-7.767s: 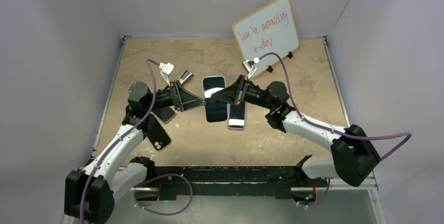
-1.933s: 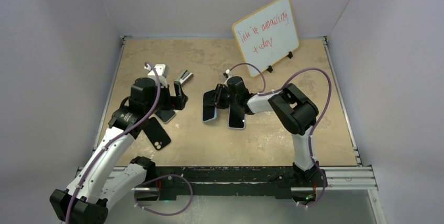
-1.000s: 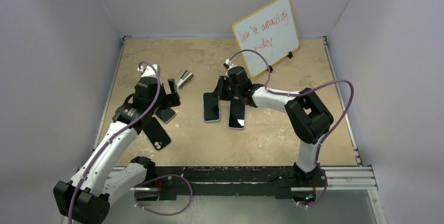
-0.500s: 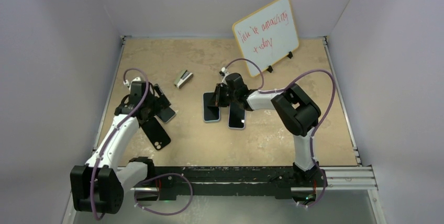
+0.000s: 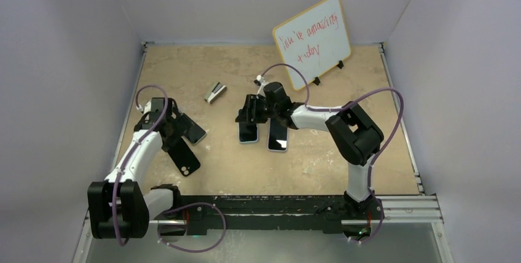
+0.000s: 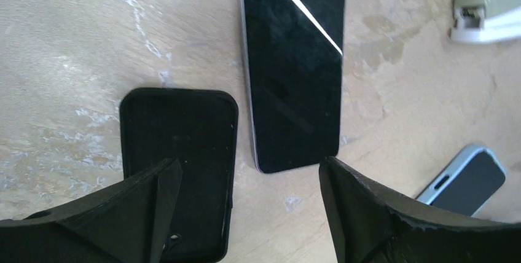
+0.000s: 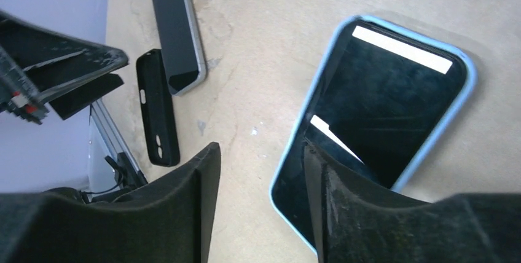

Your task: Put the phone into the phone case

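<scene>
While the left gripper (image 6: 249, 171) hangs low over the left side of the table (image 5: 307, 164), its jaws stand spread wide with nothing between them, one finger above the far end of a black case (image 6: 178, 152) and the other off to the side of a black phone (image 6: 293, 66). That phone lies flat and screen up, out of any case. The black case lies flat just beside it, with a thin strip of table showing between the two. From above, the pair sits at an angle near the left edge, the phone (image 5: 194, 133) farther from the arm bases than the case (image 5: 185, 157). Toward the middle, the right gripper (image 7: 259, 152) hovers over the far end of a blue case (image 7: 464, 91) with its jaws parted and gripping nothing. A second phone (image 7: 381, 115) sits inside that case, screen up, with the blue rim showing all round it. In the overhead view a third phone (image 5: 278, 135) lies just beside the blue case (image 5: 248, 141), parallel to it. A small grey stapler (image 5: 214, 91) rests on the table between the two grippers and farther back. A whiteboard (image 5: 312, 40) with red writing stands propped at the far right.
</scene>
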You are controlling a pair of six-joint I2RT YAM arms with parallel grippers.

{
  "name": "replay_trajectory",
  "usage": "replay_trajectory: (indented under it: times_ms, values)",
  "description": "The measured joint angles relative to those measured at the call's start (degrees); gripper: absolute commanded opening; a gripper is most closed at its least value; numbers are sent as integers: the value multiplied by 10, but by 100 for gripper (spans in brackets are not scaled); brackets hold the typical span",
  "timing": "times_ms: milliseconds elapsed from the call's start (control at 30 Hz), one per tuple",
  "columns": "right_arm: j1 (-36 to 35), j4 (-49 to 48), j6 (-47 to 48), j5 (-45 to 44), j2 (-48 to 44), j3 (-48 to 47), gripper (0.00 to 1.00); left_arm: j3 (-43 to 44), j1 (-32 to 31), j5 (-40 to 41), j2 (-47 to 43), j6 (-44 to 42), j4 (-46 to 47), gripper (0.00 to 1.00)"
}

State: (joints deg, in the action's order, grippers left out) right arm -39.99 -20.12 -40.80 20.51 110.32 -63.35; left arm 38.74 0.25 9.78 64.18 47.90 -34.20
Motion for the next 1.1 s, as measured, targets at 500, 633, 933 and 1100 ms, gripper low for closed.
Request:
replay_trajectory:
  times_ms: [500,633,933,1100]
  values:
    - [-73,-3,-42,2,154,-195,66,52,115,18,116,40,42,63]
    - [-84,9,-50,1,208,-242,65,52,122,35,148,35,52,57]
    - [-99,41,-55,-13,268,-345,63,64,132,9,212,-25,69,49]
    - [-106,41,-67,-20,280,-361,61,64,132,1,206,-53,85,43]
